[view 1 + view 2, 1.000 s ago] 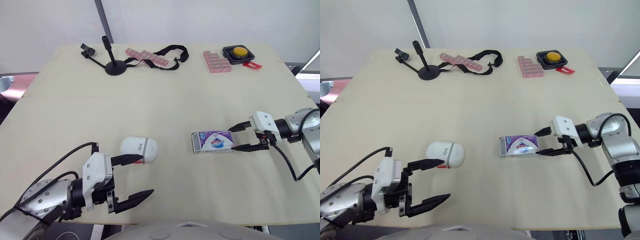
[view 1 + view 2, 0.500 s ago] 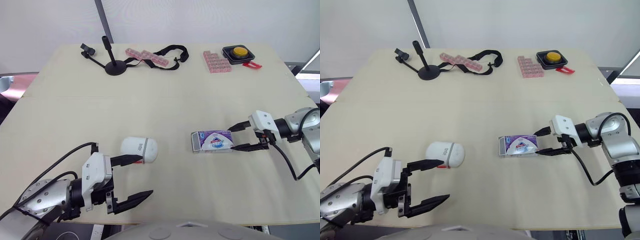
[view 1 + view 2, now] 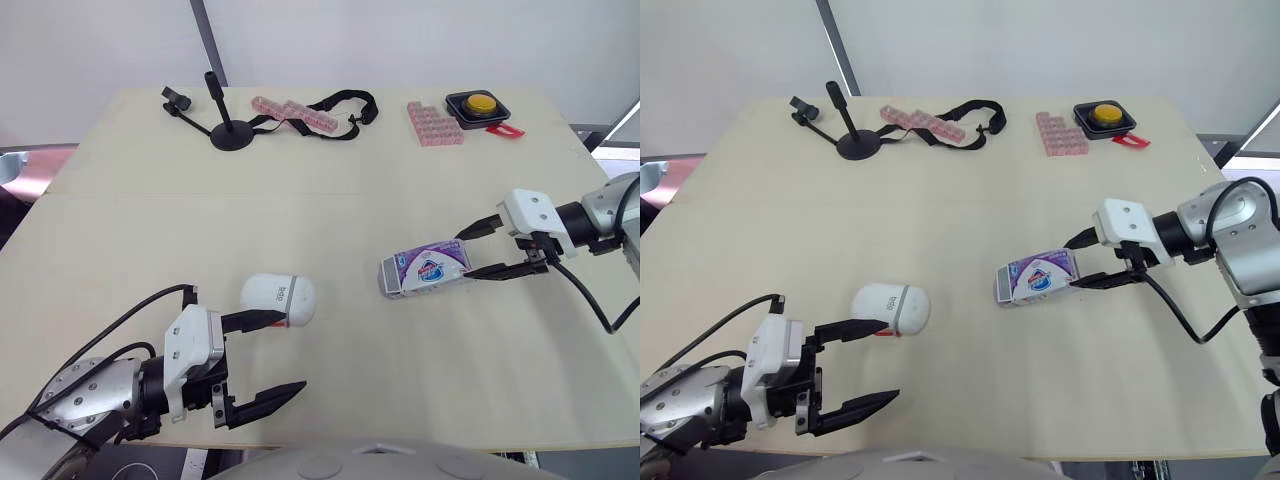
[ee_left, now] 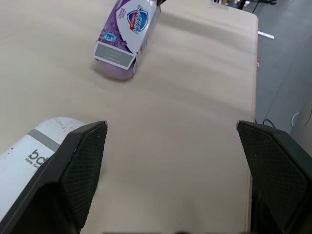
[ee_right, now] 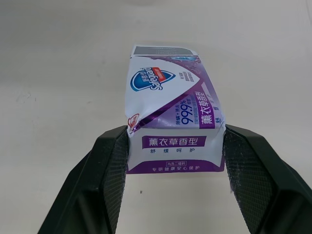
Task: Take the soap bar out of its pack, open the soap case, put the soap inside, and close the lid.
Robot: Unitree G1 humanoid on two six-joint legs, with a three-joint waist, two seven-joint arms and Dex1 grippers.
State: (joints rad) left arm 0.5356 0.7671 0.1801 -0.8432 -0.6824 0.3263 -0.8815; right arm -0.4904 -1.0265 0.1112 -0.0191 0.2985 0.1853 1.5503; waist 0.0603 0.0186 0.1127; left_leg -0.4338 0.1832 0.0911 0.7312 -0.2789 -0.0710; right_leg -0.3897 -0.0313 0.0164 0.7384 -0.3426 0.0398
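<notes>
My right gripper (image 3: 465, 256) is shut on the right end of the purple soap pack (image 3: 425, 272). The pack is tilted, its held end raised and its open left end down on the table. A pale soap bar (image 4: 114, 72) peeks from that open end in the left wrist view. In the right wrist view, the black fingers (image 5: 109, 170) press both sides of the pack (image 5: 170, 117). The white rounded soap case (image 3: 278, 298) lies shut at the table's front left. My left gripper (image 3: 293, 350) stands open just in front of the case, its far finger beside it.
Along the table's far edge stand a black stand (image 3: 228, 128), a strip of pink blocks (image 3: 295, 113) with a black strap (image 3: 345, 105), a pink block cluster (image 3: 433, 124) and a yellow button box (image 3: 478, 105). The table's front edge runs close below my left gripper.
My right gripper has risen with the pack's right end, so the pack, flat before, now tilts with its open end on the table. The left arm and case have not moved.
</notes>
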